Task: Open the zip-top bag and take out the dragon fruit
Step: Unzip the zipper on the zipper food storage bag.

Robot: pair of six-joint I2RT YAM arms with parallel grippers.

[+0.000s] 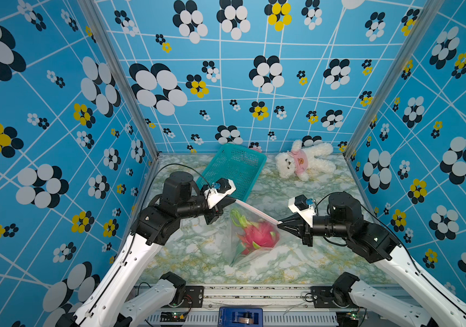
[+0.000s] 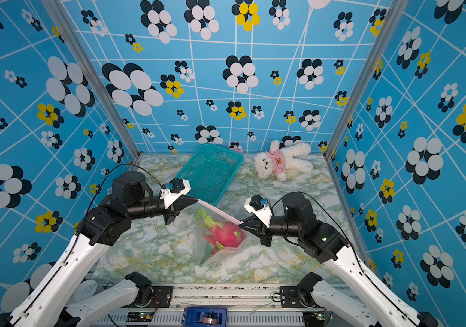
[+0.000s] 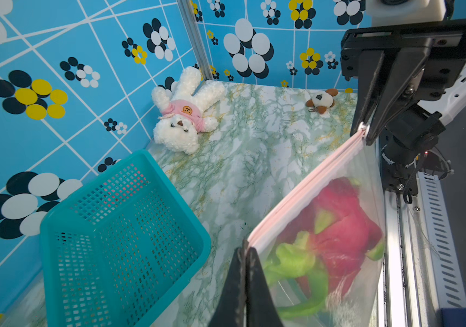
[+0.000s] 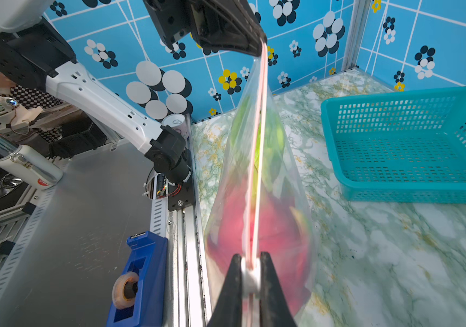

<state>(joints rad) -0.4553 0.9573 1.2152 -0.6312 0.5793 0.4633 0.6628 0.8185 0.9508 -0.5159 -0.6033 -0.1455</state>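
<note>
The zip-top bag (image 1: 250, 246) is held up over the table (image 1: 198, 254) by its pale pink zip strip (image 1: 257, 211), which is stretched taut between the two claws. The bag's lower corner appears to hang clear of the marbled surface. The left claw (image 1: 234, 201) is closed on the strip's far end, nearer the basket. The right claw (image 1: 279, 223) is closed on the near end, where the small white slider (image 4: 250, 276) is pinched between its fingertips. The strip's long axis is thus laid along the line from claw to claw, slanting across the table, and the bag's body hangs below it. The dragon fruit (image 1: 260, 236) is enclosed in the bag just beneath the strip, nearer the right claw, with its green tips pointed toward the left claw.

The coming move is judged to turn on that axis: the slider can be drawn only along the strip, toward the left claw, while the opposite end is anchored there. In the right wrist view two pink lines are seen narrowly apart, but whether the seal is parted cannot be told.

The film is clear, thin and crinkly, and is likely to bunch or slip. The fruit is magenta, oval and scaly. A teal perforated basket (image 1: 232, 170) and a white plush bear (image 1: 302, 161) are seen well apart, at the back.
</note>
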